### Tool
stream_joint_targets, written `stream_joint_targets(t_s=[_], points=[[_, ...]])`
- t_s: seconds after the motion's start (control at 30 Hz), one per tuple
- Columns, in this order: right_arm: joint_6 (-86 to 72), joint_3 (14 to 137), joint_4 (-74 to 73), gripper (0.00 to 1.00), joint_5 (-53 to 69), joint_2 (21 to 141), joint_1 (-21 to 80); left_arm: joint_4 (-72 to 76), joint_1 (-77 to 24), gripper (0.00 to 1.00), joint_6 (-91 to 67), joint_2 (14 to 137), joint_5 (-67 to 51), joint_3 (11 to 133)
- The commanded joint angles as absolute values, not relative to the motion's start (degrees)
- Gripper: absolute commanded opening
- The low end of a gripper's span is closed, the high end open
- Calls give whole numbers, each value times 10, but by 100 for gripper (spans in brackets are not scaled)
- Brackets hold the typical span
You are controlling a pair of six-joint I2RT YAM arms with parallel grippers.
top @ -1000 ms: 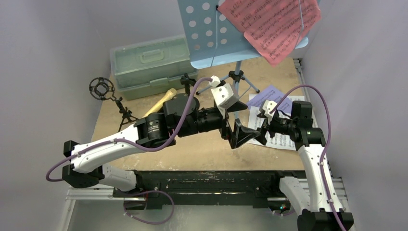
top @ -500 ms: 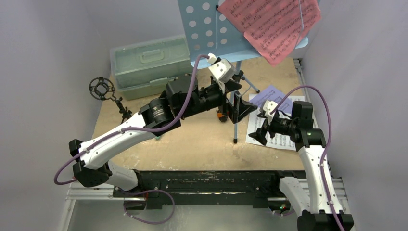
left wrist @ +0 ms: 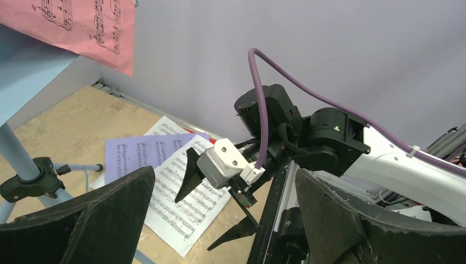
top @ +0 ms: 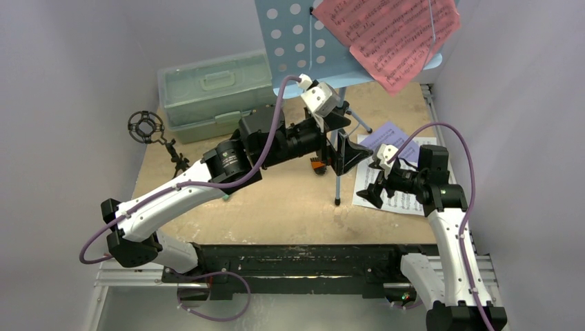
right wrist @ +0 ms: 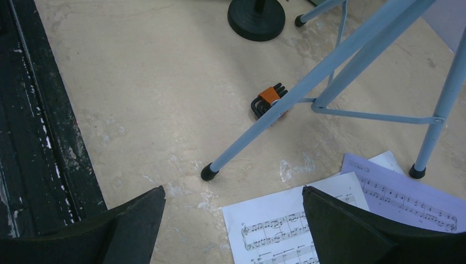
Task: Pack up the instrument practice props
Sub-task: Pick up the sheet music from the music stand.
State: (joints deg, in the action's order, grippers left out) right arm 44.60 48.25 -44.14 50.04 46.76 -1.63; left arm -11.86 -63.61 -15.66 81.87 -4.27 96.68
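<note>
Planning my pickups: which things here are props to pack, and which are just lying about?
Props to pack:
music rack
red sheet
purple sheet
white sheet
ring-top holder
round-base holder

Lying about:
green case (not a prop, though possibly the container)
hex keys

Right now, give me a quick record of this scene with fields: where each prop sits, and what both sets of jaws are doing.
music rack: standing on its tripod legs, back centre
red sheet: resting on the rack
purple sheet: lying flat at the right, overlapping the white one
white sheet: lying flat, nearer the arms
ring-top holder: upright at the left, beside the case
case: closed, back left
left jaws: open, empty, beside the rack's pole
right jaws: open, empty, above the white sheet
</note>
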Motion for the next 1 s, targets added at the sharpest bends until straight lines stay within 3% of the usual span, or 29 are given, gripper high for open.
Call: stream_joint_targets(t_s=[0.0,0.97], points=[[448,478,-434,99,504,462,-18,-89,-632,100,-161,820,-45,993],[450,479,-434,99,504,468,-17,-60,-626,100,-161,824,-34,985]])
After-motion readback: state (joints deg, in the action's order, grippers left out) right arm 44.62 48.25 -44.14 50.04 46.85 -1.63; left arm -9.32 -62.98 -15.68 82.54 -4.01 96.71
